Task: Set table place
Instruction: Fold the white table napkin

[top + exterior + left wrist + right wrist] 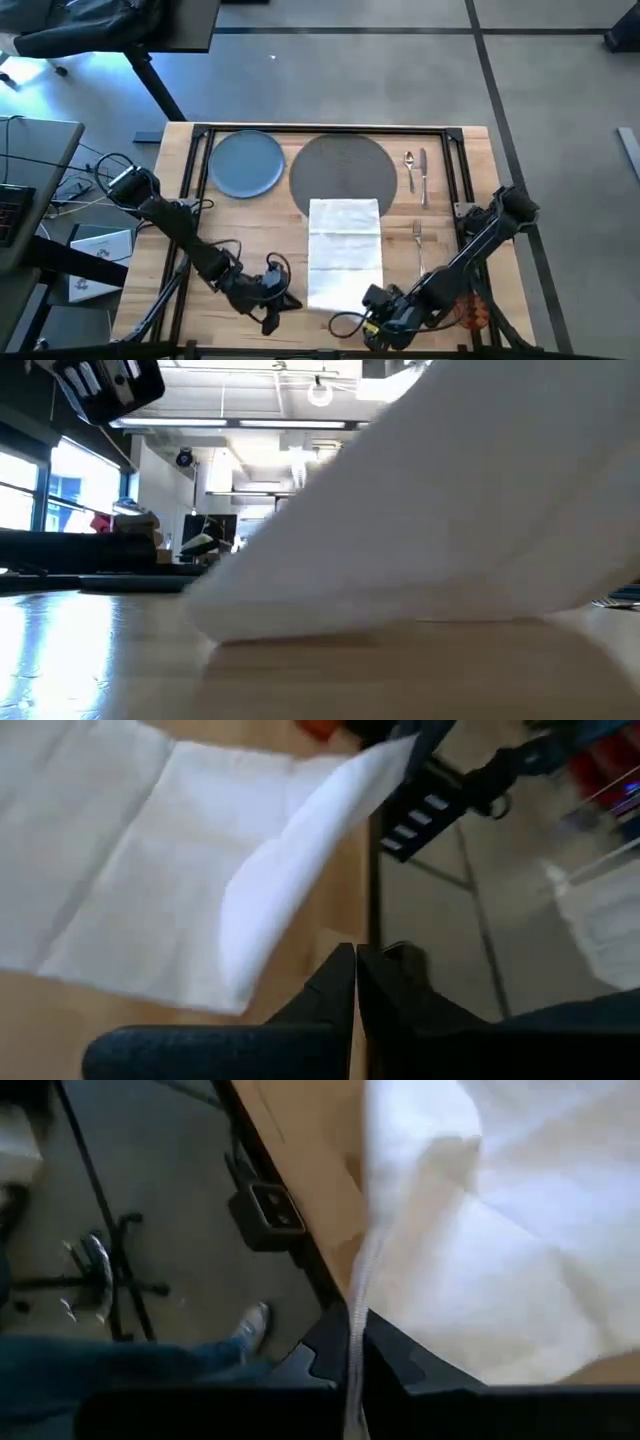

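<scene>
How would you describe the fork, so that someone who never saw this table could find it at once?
Start from the pale wood table and find the round dark grey mat near its far edge. On the right of the mat, a spoon and a knife lie side by side. The fork lies alone just nearer than these two, right of the white napkin, and it alone has prongs.

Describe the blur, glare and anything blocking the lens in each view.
High view: evenly lit and sharp, napkin lying over the mat. Low view: the napkin fills about the right half of the frame as a soft out-of-focus white mass, with bright windows and ceiling lights behind. Left wrist view: the lifted napkin edge is smeared. Right wrist view: the napkin is washed out and the floor soft.
</scene>
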You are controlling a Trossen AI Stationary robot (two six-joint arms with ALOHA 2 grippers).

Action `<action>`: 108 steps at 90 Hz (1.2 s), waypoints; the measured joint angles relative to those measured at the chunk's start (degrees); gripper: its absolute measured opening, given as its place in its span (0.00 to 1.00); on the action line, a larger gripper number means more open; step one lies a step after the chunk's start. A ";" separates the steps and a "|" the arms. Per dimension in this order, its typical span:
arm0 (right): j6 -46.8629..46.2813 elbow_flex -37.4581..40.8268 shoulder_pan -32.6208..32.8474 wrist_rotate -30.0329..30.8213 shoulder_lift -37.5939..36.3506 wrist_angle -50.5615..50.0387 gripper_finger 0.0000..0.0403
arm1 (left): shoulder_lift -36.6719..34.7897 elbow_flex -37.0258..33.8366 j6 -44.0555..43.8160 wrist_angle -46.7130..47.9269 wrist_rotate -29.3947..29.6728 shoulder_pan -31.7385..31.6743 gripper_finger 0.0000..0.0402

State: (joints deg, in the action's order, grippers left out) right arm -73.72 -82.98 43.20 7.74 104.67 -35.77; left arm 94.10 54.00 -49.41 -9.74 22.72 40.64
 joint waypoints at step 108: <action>63.57 -8.36 -2.66 -7.77 11.88 -14.72 0.00 | 13.40 5.89 21.28 -11.72 -15.58 -14.78 0.15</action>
State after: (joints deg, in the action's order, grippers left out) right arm -10.15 -91.34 40.54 -0.03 116.55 -50.49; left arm 107.51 59.89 -28.13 -21.45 7.14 25.86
